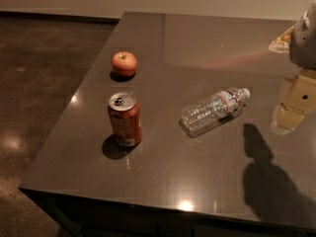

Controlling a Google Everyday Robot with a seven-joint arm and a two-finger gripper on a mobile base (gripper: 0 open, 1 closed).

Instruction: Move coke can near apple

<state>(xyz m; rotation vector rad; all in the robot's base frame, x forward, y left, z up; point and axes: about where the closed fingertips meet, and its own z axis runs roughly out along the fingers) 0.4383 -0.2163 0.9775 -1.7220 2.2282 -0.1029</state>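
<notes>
The red coke can [125, 119] stands upright on the dark table [163, 181], near its front left. The red-orange apple [124, 63] sits behind the can, towards the table's left edge, about a can's height away from it. My gripper [294, 105] shows at the right edge of the camera view, over the table's right side, far to the right of the can and the apple. It holds nothing that I can see.
A clear plastic water bottle [213, 109] lies on its side in the middle of the table, between the can and the gripper. The arm's shadow [261, 177] falls on the table's front right. The table's left and front edges drop to a dark floor [39, 83].
</notes>
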